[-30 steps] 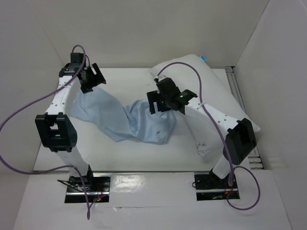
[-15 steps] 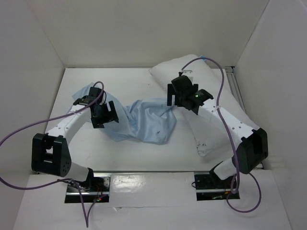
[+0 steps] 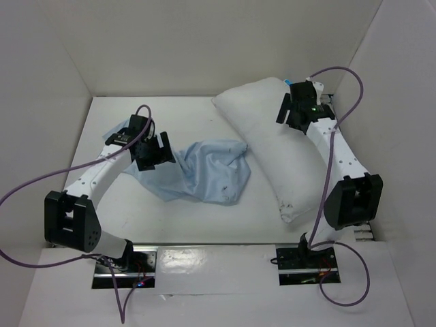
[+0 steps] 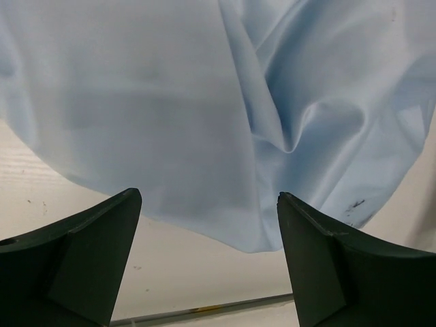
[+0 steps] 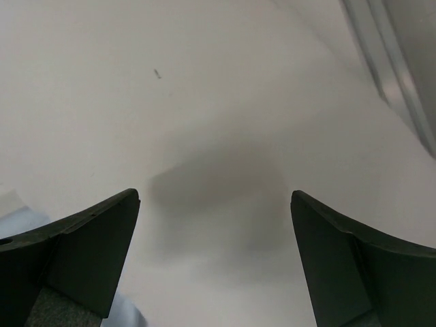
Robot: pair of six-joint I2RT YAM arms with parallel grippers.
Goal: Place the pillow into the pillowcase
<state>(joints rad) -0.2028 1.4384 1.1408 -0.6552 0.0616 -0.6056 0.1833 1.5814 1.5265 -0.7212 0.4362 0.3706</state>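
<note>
Top camera overlooks whole table (image 3: 197, 221); left wrist close above pillowcase (image 4: 170, 102), shared

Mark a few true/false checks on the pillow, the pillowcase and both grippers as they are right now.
1. The pillow lies wholly outside the pillowcase. True.
2. The left gripper is shut on the pillowcase. False: its jaws stand wide open over the blue cloth and hold nothing.
3. The right gripper is open and sits over the far end of the pillow, near its blue tag. True.
4. In the top view the pillowcase lies to the right of the pillow. False: it lies crumpled to the pillow's left, under the left arm.
</note>
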